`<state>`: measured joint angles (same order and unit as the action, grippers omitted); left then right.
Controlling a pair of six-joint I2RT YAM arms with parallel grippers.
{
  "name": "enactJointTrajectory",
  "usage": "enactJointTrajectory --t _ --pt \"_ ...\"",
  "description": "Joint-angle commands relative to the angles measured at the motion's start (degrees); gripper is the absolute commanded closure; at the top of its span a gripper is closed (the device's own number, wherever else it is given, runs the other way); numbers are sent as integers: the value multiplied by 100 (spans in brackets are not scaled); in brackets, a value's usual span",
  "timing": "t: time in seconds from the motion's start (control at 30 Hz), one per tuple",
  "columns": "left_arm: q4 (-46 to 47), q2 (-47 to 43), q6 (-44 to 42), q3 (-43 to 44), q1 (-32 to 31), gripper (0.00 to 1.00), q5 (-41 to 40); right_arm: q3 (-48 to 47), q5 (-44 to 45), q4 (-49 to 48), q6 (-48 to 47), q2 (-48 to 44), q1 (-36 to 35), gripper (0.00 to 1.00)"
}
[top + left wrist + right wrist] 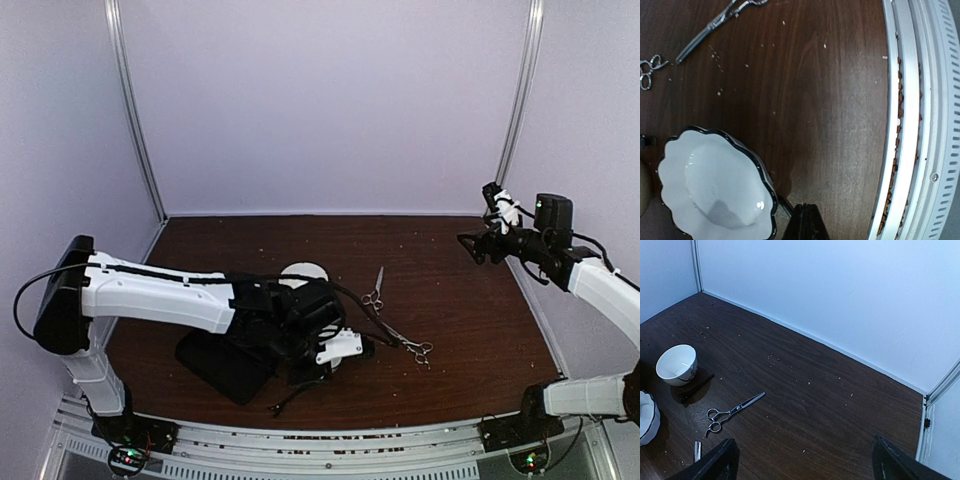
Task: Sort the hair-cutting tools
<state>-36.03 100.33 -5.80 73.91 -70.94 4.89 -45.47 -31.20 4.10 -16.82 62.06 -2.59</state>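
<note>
One pair of silver scissors (376,290) lies mid-table and also shows in the right wrist view (732,412). A second pair (410,345) lies just right of my left gripper, and the left wrist view shows it at the top left (710,27). A thin black stick (697,386) lies beside the round white bowl (677,364). Another thin black stick-like thing (292,398) lies near the front edge. My left gripper (805,212) is shut, low over the table beside a scalloped white bowl (715,185), which is empty. My right gripper (805,465) is open and empty, raised at the far right (478,245).
A flat black case (225,365) lies under the left arm at the front left. The round white bowl (303,272) stands behind the left wrist. The metal front rail (910,125) runs close by the left gripper. Crumbs dot the wooden tabletop (450,290).
</note>
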Motion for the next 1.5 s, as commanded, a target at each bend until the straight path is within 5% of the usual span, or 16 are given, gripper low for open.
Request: enactJointTrajectory --t 0.0,0.2,0.6,1.0,1.47 --pt "-321 284 -143 245 -52 98 -180 5 -182 -3 -59 47 39 6" --pt "-296 573 -92 441 -58 94 -245 -3 -186 2 -76 80 39 6" --pt "-414 980 -222 713 -78 100 280 -11 -184 18 -129 143 44 6" --pt "-796 1270 -184 1074 -57 100 -1229 -98 -185 146 -188 247 40 7" --pt "-1211 1431 -342 1392 159 100 -1220 -103 -167 179 -225 220 39 7"
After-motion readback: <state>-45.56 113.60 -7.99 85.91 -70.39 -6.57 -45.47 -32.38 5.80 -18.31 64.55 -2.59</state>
